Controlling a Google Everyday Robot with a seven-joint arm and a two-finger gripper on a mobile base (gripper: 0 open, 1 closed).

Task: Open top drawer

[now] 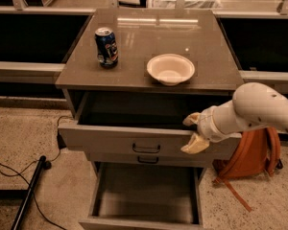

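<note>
The top drawer (110, 140) is a wide grey drawer with a small dark handle (146, 149) at its centre. It is pulled partly out of the cabinet, and its dark inside shows. My gripper (192, 132), on a white arm coming from the right, is at the right part of the drawer's front. It is open, with one cream finger (191, 119) over the front's top edge and the other in front of the panel.
A blue can (107, 47) and a white bowl (170, 69) stand on the cabinet top (149, 28). A shorter drawer front (148, 160) sits just below. The bottom drawer (144, 195) is pulled far out. An orange backpack (252, 157) lies on the floor at right, and cables and a black pole (31, 186) at left.
</note>
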